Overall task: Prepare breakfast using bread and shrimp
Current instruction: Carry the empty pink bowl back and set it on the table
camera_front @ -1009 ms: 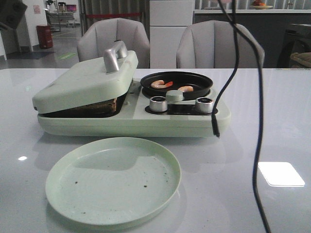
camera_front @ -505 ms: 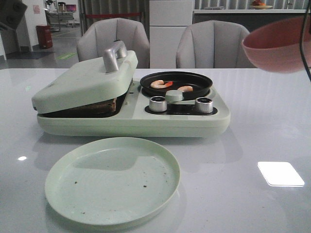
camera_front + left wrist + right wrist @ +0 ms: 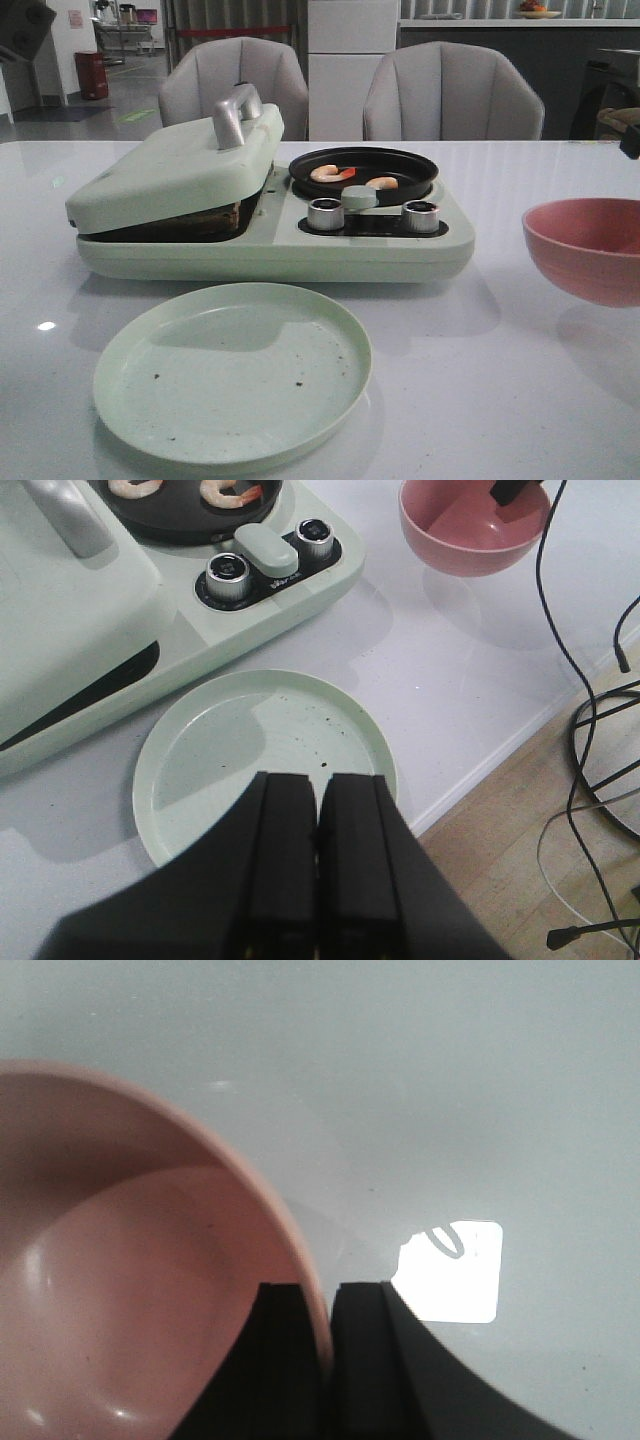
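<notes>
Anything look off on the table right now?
The lid of the breakfast maker sits tilted, propped up by the bread inside. The green plate has dark crumbs. Shrimp lie neatly in the pan.

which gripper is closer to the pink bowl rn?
Right. The right gripper has its fingers clamped on the round pink plastic bowl's rim; the left gripper hangs shut above the pale green plate, apart from it.

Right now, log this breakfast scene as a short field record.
shrimp: two, in the black round pan
bread: dark edge showing under the tilted press lid
green plate: empty, a few specks
pink bowl: just above the table, rim between right gripper fingers
left gripper: shut, empty, above plate edge
</notes>
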{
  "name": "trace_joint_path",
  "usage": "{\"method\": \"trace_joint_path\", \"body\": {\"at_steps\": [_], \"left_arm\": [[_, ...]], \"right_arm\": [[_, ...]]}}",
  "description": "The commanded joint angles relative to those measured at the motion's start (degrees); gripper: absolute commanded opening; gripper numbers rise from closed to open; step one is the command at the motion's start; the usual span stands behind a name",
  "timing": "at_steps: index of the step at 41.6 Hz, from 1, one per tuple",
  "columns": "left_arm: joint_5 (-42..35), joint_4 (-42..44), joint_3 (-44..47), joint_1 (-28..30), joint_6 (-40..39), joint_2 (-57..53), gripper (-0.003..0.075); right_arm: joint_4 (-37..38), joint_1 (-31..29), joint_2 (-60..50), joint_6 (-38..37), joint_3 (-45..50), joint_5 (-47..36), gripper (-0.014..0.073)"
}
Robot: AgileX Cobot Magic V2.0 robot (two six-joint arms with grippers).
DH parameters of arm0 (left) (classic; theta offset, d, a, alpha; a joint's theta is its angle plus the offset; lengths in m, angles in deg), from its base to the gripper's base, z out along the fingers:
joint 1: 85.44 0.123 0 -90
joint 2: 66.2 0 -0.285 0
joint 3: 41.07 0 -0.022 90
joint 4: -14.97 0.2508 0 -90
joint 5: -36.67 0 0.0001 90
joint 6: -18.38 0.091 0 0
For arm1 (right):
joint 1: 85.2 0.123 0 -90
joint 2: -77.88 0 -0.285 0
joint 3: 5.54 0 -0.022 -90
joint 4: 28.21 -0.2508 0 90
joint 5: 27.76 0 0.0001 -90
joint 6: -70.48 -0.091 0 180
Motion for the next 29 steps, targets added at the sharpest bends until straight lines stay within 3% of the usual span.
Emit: {"method": "trace_joint_path", "body": {"at_steps": [1, 6, 13, 16, 22, 29], "left_arm": [[-4.1, -0.4, -1.8, -0.4, -0.4, -0.3, 0.0109], [-4.1, -0.4, -1.8, -0.4, -0.4, -0.3, 0.0109], [-4.1, -0.4, -1.8, -0.4, -0.4, -0.3, 0.0109], [-4.1, -0.4, -1.8, -0.4, -0.4, -0.3, 0.0109], [-4.1, -0.4, -1.8, -0.4, -0.4, -0.3, 0.0109], [-4.1, -0.4, -1.8, -0.4, -0.4, -0.3, 0.0109]], "right_arm": [[-1.2, -0.3, -3.3, 0.6, 1.1, -6.2, 0.0053], [-1.0, -0.3, -3.1, 0.6, 2.5, -8.0, 0.0137], [0.1, -0.3, -2.8, 0.6, 2.5, -7.2, 0.0404], [0.9, -0.3, -3.0, 0.6, 2.3, -7.0, 0.0465], [1.1, 0.1, -6.5, 0.6, 2.3, -6.8, 0.0467], [1.1, 4.6, -15.5, 0.7, 2.3, -5.9, 0.0467]]}}
